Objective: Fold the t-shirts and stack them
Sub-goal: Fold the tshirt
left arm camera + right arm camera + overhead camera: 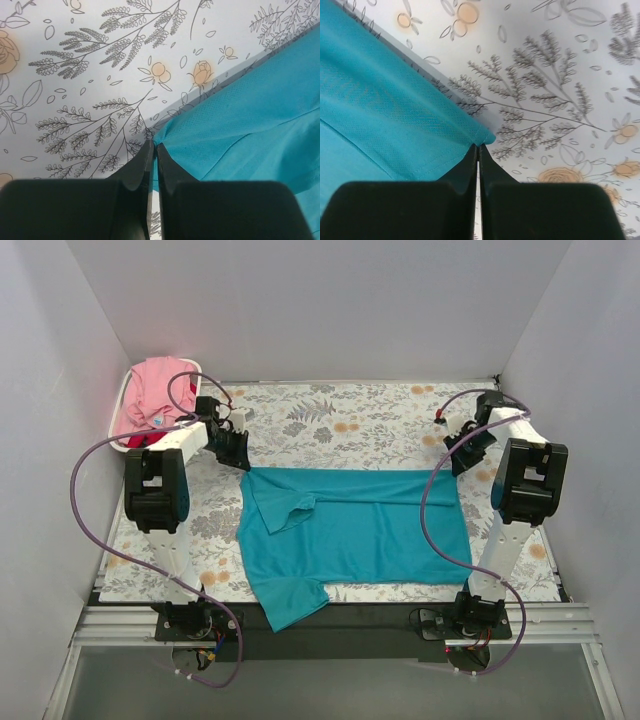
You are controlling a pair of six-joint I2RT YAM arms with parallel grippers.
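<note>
left pincer (152, 150) + right pincer (478, 150): each clenched on a corner | teal soft cloth t-shirt (360, 530): long axis spans pincer to pincer, body lies on the near side of both

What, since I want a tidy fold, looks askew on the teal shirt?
The teal shirt is not square: one sleeve hangs past the near edge of the table, and a flap lies crumpled across the body. The left gripper and right gripper pinch its far corners.

— What encloses the table (380, 415)?
— Plain white walls (330, 310), beyond the jaws and to either side, in soft, even light.
— And its top?
— White, printed with grey leaf sprigs and orange flowers, spreading beneath and beyond the jaws.
</note>
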